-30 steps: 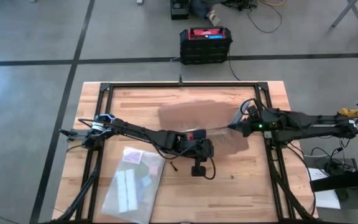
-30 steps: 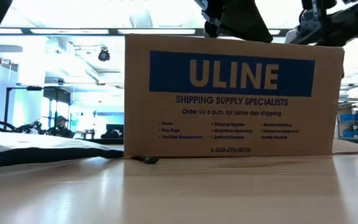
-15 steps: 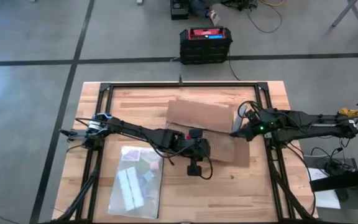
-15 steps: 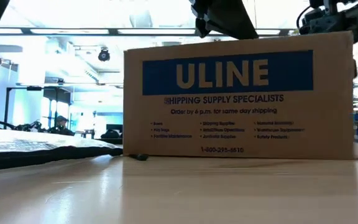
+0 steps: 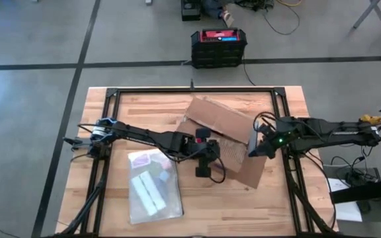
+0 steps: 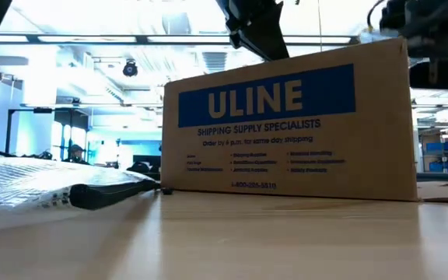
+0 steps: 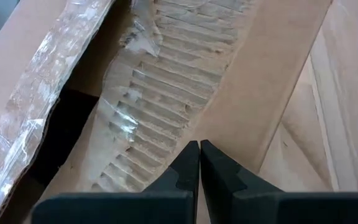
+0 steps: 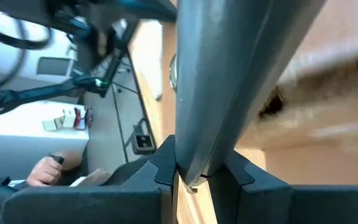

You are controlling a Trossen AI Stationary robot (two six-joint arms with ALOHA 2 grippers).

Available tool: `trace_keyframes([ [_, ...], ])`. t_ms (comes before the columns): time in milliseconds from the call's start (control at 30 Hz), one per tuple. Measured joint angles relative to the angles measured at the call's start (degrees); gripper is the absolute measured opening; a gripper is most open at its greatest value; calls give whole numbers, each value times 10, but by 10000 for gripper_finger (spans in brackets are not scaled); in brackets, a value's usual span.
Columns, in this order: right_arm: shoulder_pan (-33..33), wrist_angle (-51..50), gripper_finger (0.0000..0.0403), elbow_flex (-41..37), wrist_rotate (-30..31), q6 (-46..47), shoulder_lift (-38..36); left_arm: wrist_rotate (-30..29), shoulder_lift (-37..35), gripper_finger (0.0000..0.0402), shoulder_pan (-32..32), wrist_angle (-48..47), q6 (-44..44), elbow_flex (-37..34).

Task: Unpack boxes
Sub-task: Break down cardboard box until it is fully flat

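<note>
The brown cardboard box [image 5: 227, 135] with the blue ULINE label [image 6: 278, 97] stands on the table right of centre, turned askew. My left gripper [image 5: 211, 151] is shut and points down into the box's open top. In the left wrist view its tips [image 7: 199, 149] sit in front of a torn flap [image 7: 166, 87] with bare fluting and clear tape. My right gripper [image 5: 251, 149] is at the box's right end, shut on a smooth grey tool. In the low view both grippers show above the box's top edge, the left [image 6: 257, 31] and the right [image 6: 430, 47]. My left gripper: I cannot tell whether its shut tips touch the torn flap. My right gripper pinches a grey tool [image 8: 204, 106] between its two fingers [image 8: 165, 168]; the tool runs up out of the gap. The fingers come from the table's right side, slanting down. The box rests on its bottom on the table.
A clear plastic bag [image 5: 153, 190] with small packets lies near the front left, close to the low camera [image 6: 45, 183]. A black-and-red case [image 5: 218, 45] stands on the floor beyond the far edge. Black frame rails [image 5: 190, 90] border the table. A person's hand [image 8: 45, 168] shows beyond the table.
The box has turned about on the table and stands askew, its right end swung toward the near edge. My right gripper has gone with that end toward the near edge and turned. My left gripper has drawn up and a little left. The plastic bag has turned and slid to the right.
</note>
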Motion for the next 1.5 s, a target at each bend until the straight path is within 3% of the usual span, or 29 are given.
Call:
trace_keyframes([
  [133,-1,-16,38,42,21,-26,-3,13,-21,0,-3,-8,0,-2],
  [367,-1,-183,38,118,192,-65,1,12,-96,0,7,-34,-13,-1],
  [500,-1,-213,38,116,227,-66,3,-13,-127,0,46,-87,-40,0],
  [700,-1,-213,38,89,243,-67,22,-29,-144,0,144,-215,-114,-15],
  [933,-2,-212,38,71,322,-76,43,-27,-159,0,206,-236,-145,-102],
  [1100,-2,-187,38,69,355,-108,77,-25,-171,0,207,-236,-177,-169],
  [1333,-4,-58,38,68,397,-209,154,4,-180,0,184,-229,-220,-236],
  [1500,-33,-62,38,84,495,-269,196,43,-180,0,141,-198,-229,-251],
])
